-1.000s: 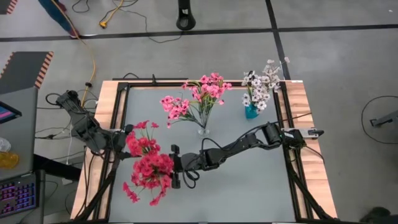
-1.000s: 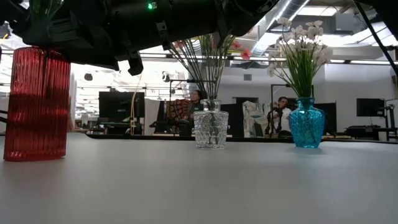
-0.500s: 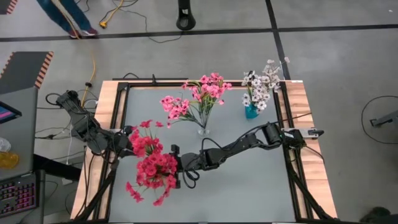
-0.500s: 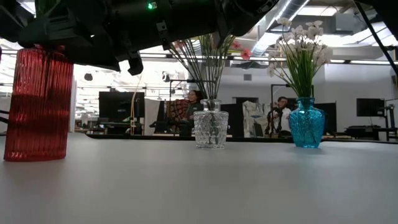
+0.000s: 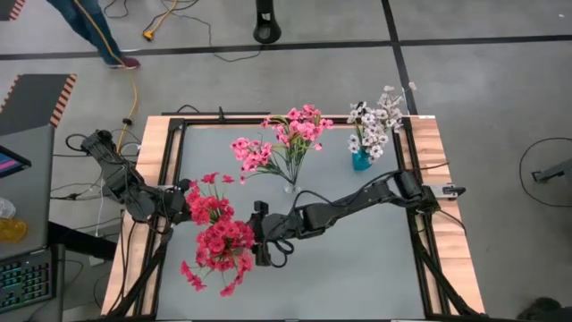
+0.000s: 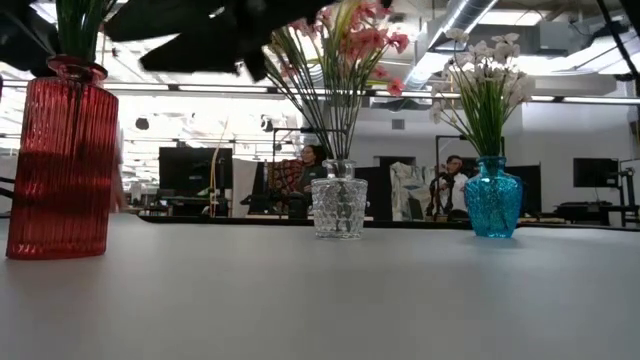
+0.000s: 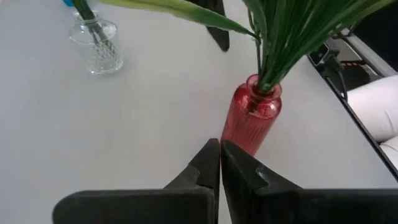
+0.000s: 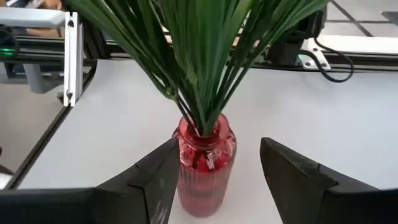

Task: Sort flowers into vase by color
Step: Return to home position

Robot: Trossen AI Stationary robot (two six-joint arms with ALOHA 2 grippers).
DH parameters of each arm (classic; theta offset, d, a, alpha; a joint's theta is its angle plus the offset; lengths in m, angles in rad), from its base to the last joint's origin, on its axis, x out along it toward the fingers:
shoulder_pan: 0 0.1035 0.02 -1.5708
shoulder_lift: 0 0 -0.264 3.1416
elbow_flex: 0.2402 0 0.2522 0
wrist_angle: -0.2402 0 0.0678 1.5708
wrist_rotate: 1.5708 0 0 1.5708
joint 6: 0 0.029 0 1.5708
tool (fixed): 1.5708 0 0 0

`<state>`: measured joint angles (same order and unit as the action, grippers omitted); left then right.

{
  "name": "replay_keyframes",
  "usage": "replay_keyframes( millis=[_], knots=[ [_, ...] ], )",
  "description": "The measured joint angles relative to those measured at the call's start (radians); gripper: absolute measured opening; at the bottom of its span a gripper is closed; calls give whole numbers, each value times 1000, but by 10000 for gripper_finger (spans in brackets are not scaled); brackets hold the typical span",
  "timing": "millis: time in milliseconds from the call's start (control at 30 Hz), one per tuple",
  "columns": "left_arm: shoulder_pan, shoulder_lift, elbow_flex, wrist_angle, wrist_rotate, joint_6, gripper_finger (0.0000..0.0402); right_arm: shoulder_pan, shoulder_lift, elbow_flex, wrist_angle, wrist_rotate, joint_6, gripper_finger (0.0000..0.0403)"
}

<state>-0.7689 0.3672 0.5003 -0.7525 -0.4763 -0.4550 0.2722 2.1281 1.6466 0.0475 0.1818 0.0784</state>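
Grey tabletop, open lab behind. Red-blossomed flowers sit in the ribbed red glass vase, lower left of the overhead frame. Right gripper is spread wide just beside it, empty. Left gripper is pinched shut, close by. For homing I'd back out level first, then lift, clear of the green stems.

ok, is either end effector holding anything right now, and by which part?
Nothing is held. The left end effector is shut and empty; the right end effector is open, with the red vase standing free ahead of it.
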Motion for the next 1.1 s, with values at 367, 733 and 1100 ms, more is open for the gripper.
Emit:
replay_keyframes(
  millis=[367, 733, 1100],
  knots=[
    [0, -170, 0, -21, -62, -28, 0, 3, -178, 0, -307, 0, 2, 249],
    [0, -278, -88, 111, -273, 22, 0, 41, -351, 0, -572, 1, -81, 193],
    [0, -278, -248, 263, -369, 100, 0, 76, -585, -271, -603, 117, -7, 90]
  ],
)
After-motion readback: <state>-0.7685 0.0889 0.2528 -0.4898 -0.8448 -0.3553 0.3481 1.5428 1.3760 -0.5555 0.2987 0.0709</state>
